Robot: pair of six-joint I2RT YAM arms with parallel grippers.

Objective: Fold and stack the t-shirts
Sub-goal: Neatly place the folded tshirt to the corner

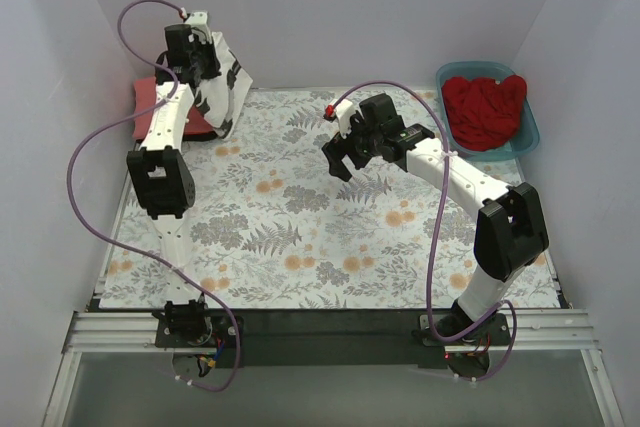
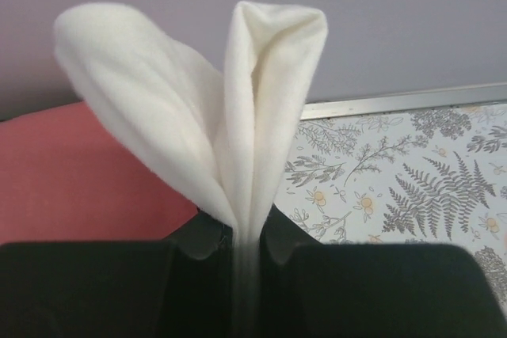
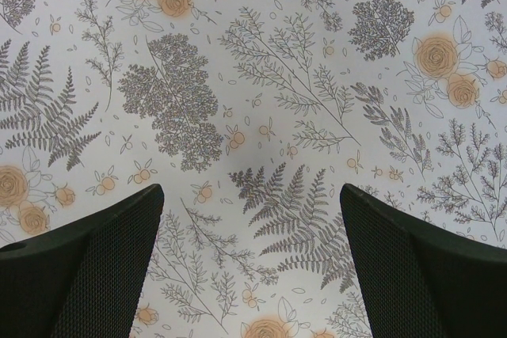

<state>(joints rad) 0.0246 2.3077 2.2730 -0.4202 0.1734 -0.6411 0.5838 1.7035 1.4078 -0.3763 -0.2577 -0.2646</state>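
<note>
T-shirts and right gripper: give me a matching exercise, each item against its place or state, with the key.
1 white t-shirt
2 coral-pink t-shirt
3 red t-shirt
4 right gripper

a in the teal tub
b open above the table cloth
c pinched in the left gripper
d flat at the far left corner

Pairs: 1-c, 2-d, 3-a, 4-b

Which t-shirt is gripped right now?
The white cloth t-shirt, pinched by the left gripper; the coral-pink t-shirt lies flat, the bright red t-shirt fills the teal plastic tub.
</note>
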